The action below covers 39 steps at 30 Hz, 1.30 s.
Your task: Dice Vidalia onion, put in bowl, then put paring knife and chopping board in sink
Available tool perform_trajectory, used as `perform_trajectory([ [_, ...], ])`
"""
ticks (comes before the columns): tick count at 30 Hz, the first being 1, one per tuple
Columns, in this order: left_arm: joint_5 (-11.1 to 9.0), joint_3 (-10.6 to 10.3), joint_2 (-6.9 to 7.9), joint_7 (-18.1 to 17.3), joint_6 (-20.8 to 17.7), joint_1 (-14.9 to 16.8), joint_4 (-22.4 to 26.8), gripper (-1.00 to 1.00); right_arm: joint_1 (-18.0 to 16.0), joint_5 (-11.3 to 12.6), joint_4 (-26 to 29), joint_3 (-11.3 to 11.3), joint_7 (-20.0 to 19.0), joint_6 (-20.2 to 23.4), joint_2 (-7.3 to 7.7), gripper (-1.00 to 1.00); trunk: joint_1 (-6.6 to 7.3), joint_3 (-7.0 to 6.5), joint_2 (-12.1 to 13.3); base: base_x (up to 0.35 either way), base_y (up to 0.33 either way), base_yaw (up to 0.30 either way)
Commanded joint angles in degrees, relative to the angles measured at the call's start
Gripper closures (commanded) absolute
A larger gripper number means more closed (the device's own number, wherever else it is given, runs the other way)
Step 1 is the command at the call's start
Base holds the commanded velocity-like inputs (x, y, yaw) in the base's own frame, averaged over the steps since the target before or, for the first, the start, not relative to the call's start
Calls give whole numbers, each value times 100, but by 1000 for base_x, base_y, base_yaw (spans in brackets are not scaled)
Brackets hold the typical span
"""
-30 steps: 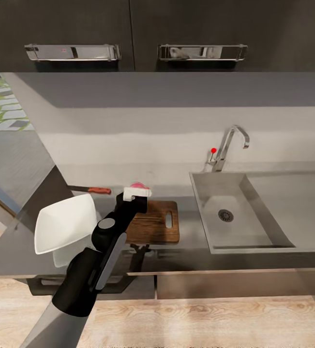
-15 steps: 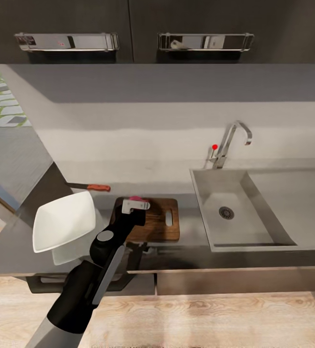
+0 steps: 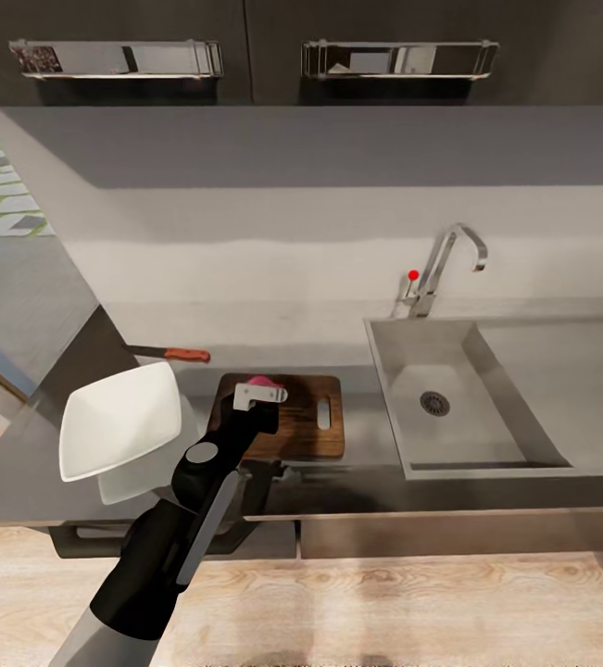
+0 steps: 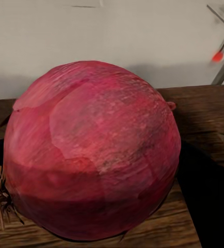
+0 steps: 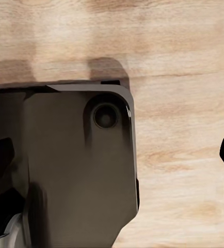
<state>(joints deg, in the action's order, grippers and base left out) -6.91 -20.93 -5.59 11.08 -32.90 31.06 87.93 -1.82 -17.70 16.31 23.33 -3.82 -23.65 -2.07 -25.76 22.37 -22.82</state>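
The Vidalia onion (image 3: 262,381) is a pinkish-red bulb sitting on the back left part of the brown chopping board (image 3: 303,424). My left gripper (image 3: 260,393) is shut on it from the front. In the left wrist view the onion (image 4: 91,150) is very close, with its underside on the board (image 4: 194,111). The paring knife (image 3: 173,353), red handle to the right, lies on the countertop (image 3: 366,443) behind the white bowl (image 3: 120,428). To the right, the sink (image 3: 403,421) holds nothing but its drain. My right gripper (image 5: 114,157) hangs open over the floor.
The chrome faucet (image 3: 449,264) with its red knob (image 3: 413,274) stands behind the basin. The drainboard (image 3: 570,380) extends right. Dark wall cabinets (image 3: 245,46) hang overhead. The right wrist view has wood floor (image 5: 184,62) and a dark part of the robot's base (image 5: 76,165).
My left gripper has come down with the onion from above the board's back edge onto the board. The head camera has shifted, so the whole scene sits slightly differently.
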Motion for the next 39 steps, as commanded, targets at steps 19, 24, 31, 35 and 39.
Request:
perform_trajectory([
  [19, -62, -8, 5, 52, -32, -3, -4, 100, -2, -24, 4, 58, -40, -25, -4, -100, -3, 17, -10, 36, 0, 0],
  [24, -57, -8, 6, 52, -32, -3, -4, 100, -2, -22, 4, 58, -40, -21, -4, -100, -3, 17, -10, 33, 0, 0],
  [31, -58, -8, 6, 52, -32, -3, -3, 100, -2, -15, 4, 58, -40, -17, -4, -100, -3, 34, -10, 3, 0, 0],
  [35, -57, -8, 6, 52, -32, -3, -4, 100, -2, -15, 4, 58, -40, -17, -4, -100, -3, 60, -10, 0, 0, 0],
  [39, -59, -8, 6, 52, -32, -3, -4, 100, -2, -15, 4, 58, -40, -17, -4, -100, -3, 89, -10, 0, 0, 0],
])
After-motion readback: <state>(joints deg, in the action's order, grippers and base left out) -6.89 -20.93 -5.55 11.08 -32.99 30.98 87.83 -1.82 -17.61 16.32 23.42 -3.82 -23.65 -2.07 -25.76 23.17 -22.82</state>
